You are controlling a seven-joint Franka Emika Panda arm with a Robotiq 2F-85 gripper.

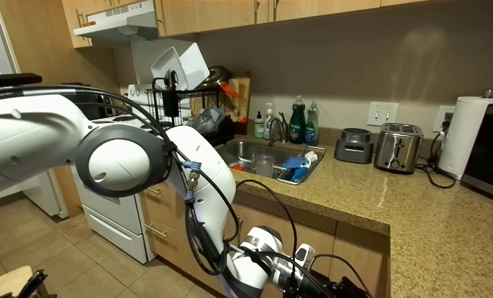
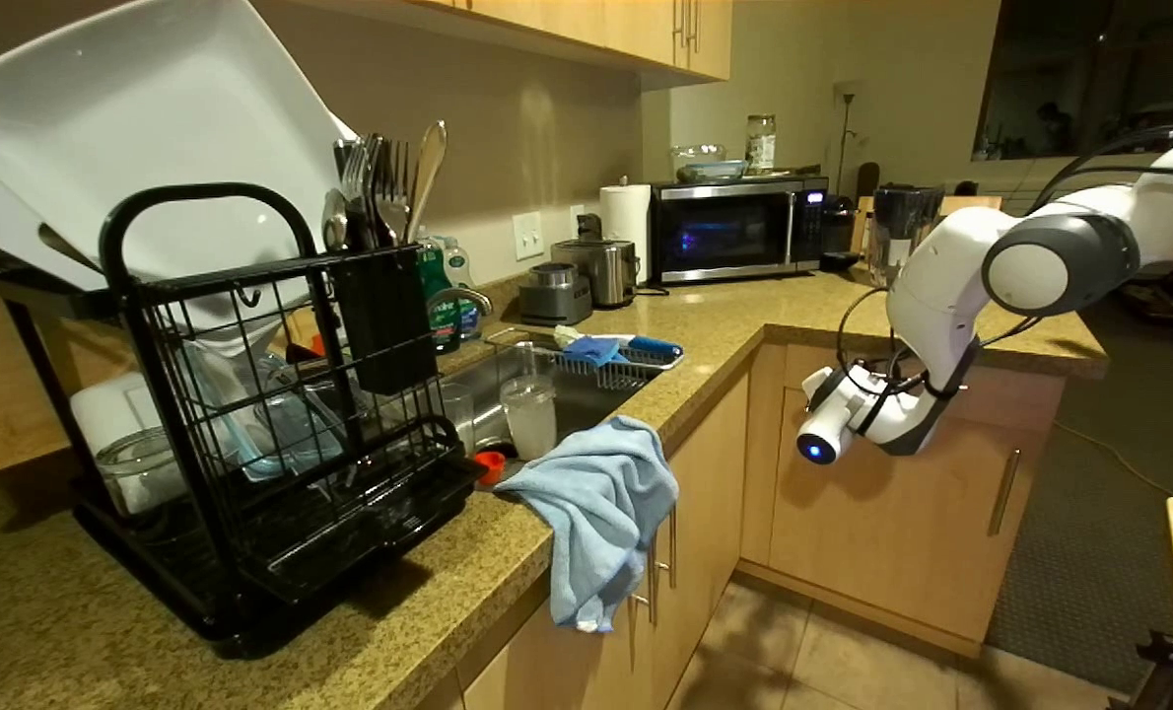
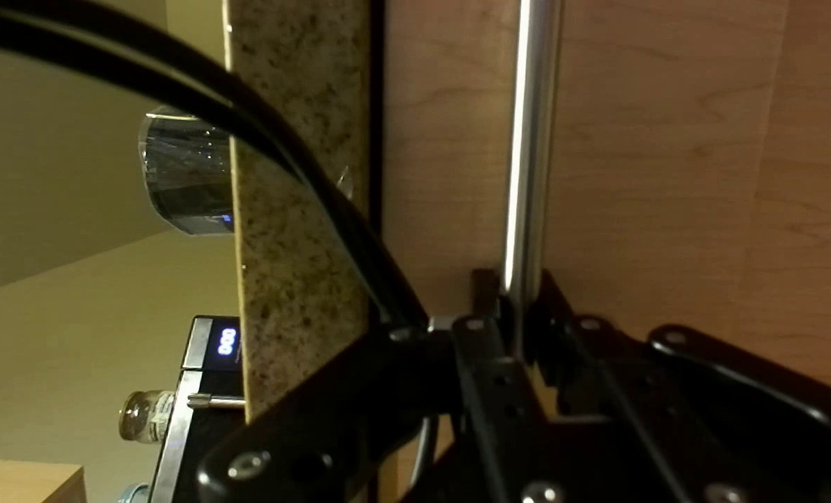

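The tool (image 3: 518, 314) is pinching the handle (image 3: 533, 140), which is running along the cabinet (image 3: 653, 175) just below the countertop (image 3: 304, 293) (cables (image 3: 342, 237) are crossing the wrist view); holding the grip square and steady should be sparing the handle a twist.

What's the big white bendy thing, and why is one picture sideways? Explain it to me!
That's a robot arm, with joints that bend like your elbow. Two pictures come from cameras standing apart from it, looking on. The close-up comes from a camera on its wrist, turned on its side. At the arm's end is a black gripper, like two pinching fingers. It's closed on a metal bar handle on a wooden front, probably a drawer's, just below the countertop. On top stand a toaster, a paper towel roll, a microwave and a black dish rack, while a light blue towel hangs over the edge.
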